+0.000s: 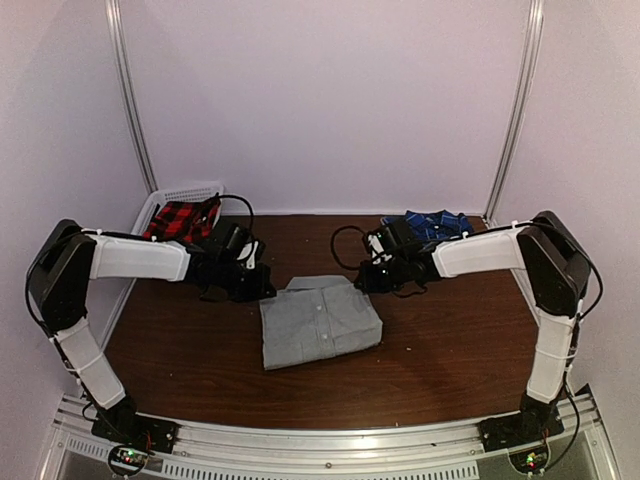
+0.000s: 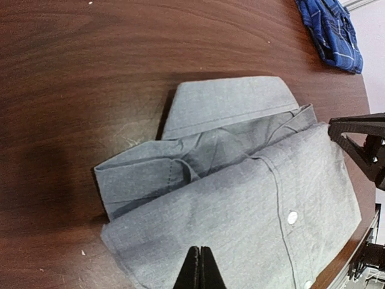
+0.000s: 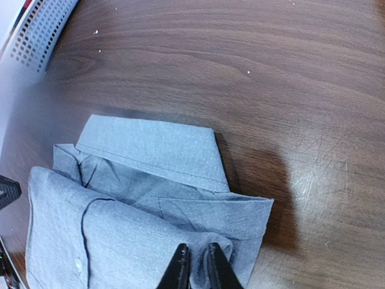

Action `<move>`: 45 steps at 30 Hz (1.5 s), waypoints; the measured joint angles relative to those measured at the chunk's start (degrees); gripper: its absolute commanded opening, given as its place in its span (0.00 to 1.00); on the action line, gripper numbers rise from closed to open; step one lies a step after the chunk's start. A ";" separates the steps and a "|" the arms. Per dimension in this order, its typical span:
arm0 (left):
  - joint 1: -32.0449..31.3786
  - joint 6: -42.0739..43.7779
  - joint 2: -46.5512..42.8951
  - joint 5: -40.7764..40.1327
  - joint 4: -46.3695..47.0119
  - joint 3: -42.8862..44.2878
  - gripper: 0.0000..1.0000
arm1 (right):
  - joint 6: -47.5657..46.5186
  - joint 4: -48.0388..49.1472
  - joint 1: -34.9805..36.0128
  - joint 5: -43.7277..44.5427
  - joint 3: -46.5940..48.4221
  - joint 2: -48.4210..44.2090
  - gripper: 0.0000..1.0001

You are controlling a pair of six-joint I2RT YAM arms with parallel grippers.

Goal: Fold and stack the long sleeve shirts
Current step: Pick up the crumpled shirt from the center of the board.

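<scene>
Left fingers sit closed tip to tip over the grey shirt front. Right fingers stand a thin slit apart above its collar corner, a fold of cloth between them. Grey shirt lies folded at centre of worktop, collar far side; judged the stack's base. Blue shirt lies crumpled far right, awaiting folding. Red plaid cloth fills white basket, far left. Dark wood surface; pale walls.

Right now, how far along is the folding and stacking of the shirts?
Done: the grey shirt lies folded mid-table, buttons up. In hand: the left gripper and right gripper sit at its collar end, apparently finishing that fold. Left: the blue plaid shirt lies crumpled at the far right edge, unfolded, so nothing is stacked yet.
</scene>
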 measured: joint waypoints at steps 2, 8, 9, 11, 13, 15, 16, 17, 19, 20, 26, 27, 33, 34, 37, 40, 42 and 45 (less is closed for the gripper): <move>0.00 0.57 -0.44 0.96 -0.46 0.44 0.00 | -0.11 -0.39 0.00 -0.22 -0.04 -0.81 0.06; 0.00 1.79 -5.40 0.37 -4.11 0.31 0.29 | -0.31 -1.05 0.02 -0.92 -1.38 -7.32 0.04; 0.11 1.77 -6.49 -0.09 -4.24 0.04 0.37 | -0.28 -1.03 0.02 -1.09 -1.75 -8.52 0.04; 0.57 1.90 -7.67 -0.31 -4.00 -0.90 0.49 | -0.26 -0.85 0.15 -1.49 -2.60 -10.45 0.04; 1.40 1.49 -7.91 -0.48 -3.58 -2.49 0.53 | -0.26 -0.55 0.59 -1.75 -3.52 -11.45 0.03; 2.19 1.25 -7.34 -0.42 -3.52 -3.74 0.54 | -0.26 -0.50 0.98 -1.84 -4.48 -11.96 0.03; 2.73 1.07 -6.58 -0.02 -3.39 -4.17 0.54 | -0.26 -0.44 1.25 -1.84 -5.01 -12.11 0.03; 3.10 0.92 -5.84 0.44 -3.13 -4.28 0.54 | -0.26 -0.48 1.57 -1.84 -5.46 -12.28 0.03; 3.93 0.57 -3.72 1.70 -1.68 -4.31 0.54 | -0.26 -0.46 2.12 -1.86 -6.08 -12.59 0.03; 4.17 0.39 -2.78 2.34 -1.09 -4.28 0.54 | -0.26 -0.50 2.29 -1.88 -6.23 -12.76 0.03; 4.44 -1.11 2.69 5.07 1.88 -3.61 0.51 | -0.20 0.02 2.45 -1.90 -7.34 -14.05 0.03; 4.44 -1.49 3.39 5.46 2.51 -3.58 0.49 | -0.17 0.20 2.47 -1.90 -7.52 -14.14 0.03; 4.44 -3.74 5.27 7.91 5.20 -3.56 0.28 | -0.04 0.39 2.60 -1.95 -8.09 -14.14 0.03; 4.44 -3.78 5.27 8.28 5.57 -3.50 0.23 | -0.04 0.52 2.60 -1.95 -8.09 -14.14 0.03; 4.44 -4.17 5.27 9.16 6.38 -3.41 0.10 | -0.02 0.70 2.71 -1.95 -8.09 -14.14 0.03; 4.44 -4.48 5.27 9.77 6.82 -3.41 0.00 | -0.02 0.70 2.75 -1.95 -8.09 -14.14 0.02; 4.44 -4.24 5.25 10.29 6.86 -3.41 0.00 | -0.02 0.74 2.78 -1.95 -8.09 -14.14 0.02; 4.44 -4.17 4.96 10.82 6.80 -3.41 0.00 | 0.00 0.74 2.78 -1.95 -8.09 -14.14 0.01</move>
